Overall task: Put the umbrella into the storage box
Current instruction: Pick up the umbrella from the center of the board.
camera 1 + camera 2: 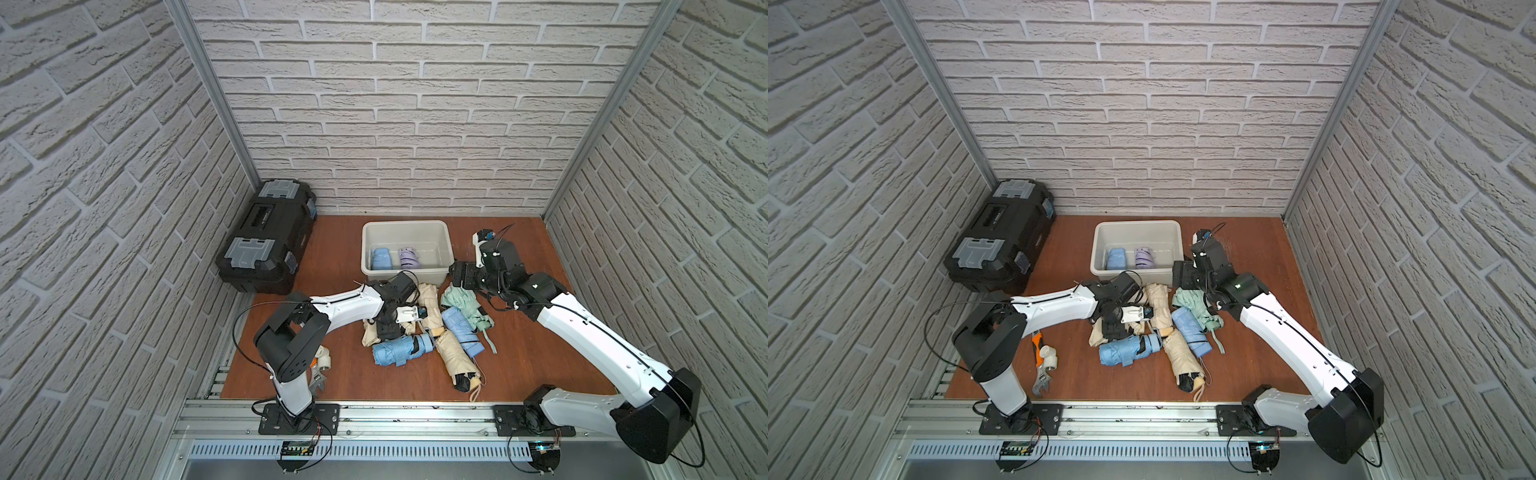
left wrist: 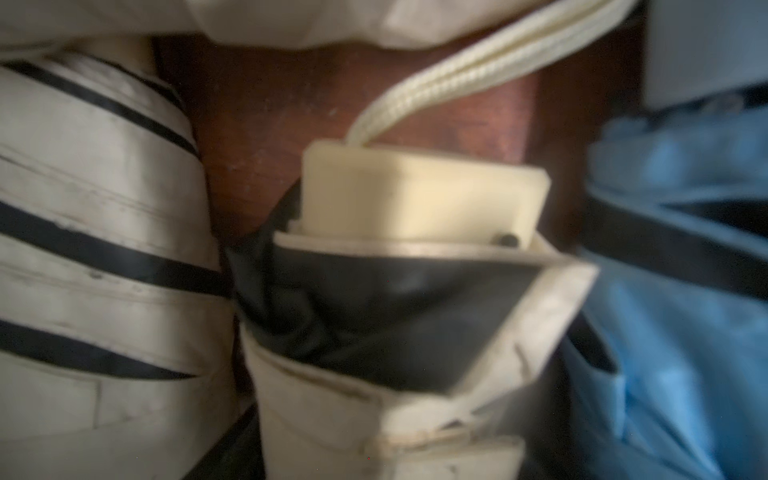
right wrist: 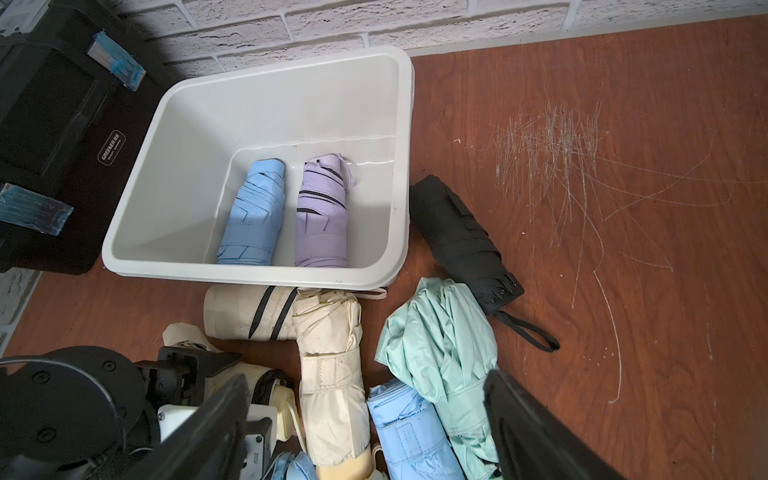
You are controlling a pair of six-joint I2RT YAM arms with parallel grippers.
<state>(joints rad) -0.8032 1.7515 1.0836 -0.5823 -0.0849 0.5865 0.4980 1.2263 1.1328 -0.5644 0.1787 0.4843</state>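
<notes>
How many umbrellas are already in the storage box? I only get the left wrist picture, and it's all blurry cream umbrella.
Observer: Two. A light blue folded umbrella and a lilac folded umbrella lie side by side in the off-white plastic storage box.
Operator: Is there a black one?
Observer: Yes, a black folded umbrella lies on the brown wooden table, beside the box.
Operator: What's the other arm doing?
Observer: The right gripper hangs open, holding nothing.

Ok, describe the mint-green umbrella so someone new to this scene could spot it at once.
Start at the off-white storage box by the back wall; folded umbrellas lie heaped before it. On the heap's side away from the black toolbox lies the mint-green umbrella, between a black umbrella and a blue umbrella. It is the only green one, loosely crumpled.
</notes>
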